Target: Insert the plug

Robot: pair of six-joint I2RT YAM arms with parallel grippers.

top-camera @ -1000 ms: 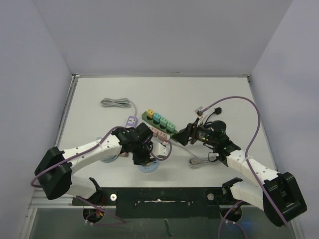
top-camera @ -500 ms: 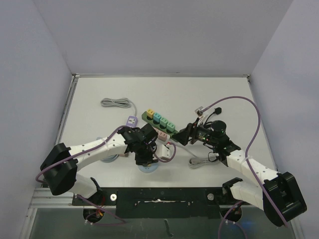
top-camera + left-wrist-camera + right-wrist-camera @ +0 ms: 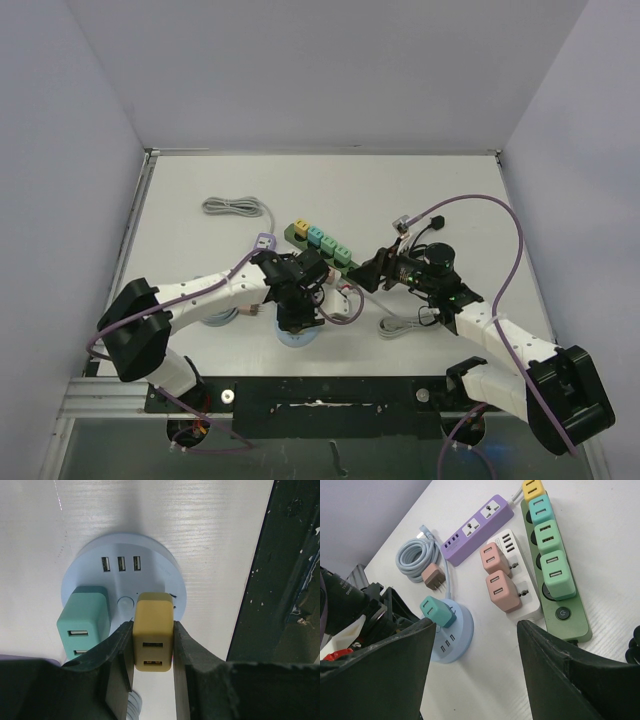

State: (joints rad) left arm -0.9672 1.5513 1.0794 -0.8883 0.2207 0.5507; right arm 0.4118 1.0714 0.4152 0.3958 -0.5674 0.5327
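My left gripper [image 3: 153,650] is shut on a yellow USB plug adapter [image 3: 153,632], one finger on each side. The plug's far end rests against the top of a round light-blue power hub [image 3: 150,550], and its prongs are hidden. A teal adapter [image 3: 84,620] sits in the hub beside it. In the top view the left gripper [image 3: 298,318] is directly over the hub [image 3: 297,340]. My right gripper [image 3: 475,655] is open and empty, held above the table right of the hub [image 3: 457,635], also shown in the top view [image 3: 372,272].
A purple power strip [image 3: 477,529], a white strip [image 3: 526,587] with two pink adapters and a green strip [image 3: 567,615] with several adapters lie behind the hub. A coiled grey cable [image 3: 415,555] with a brown plug [image 3: 434,577] lies to the left. The dark front rail [image 3: 285,580] is close by.
My left arm has swung right and its wrist has turned, carrying the gripper a little right over the hub. The right arm has not moved.
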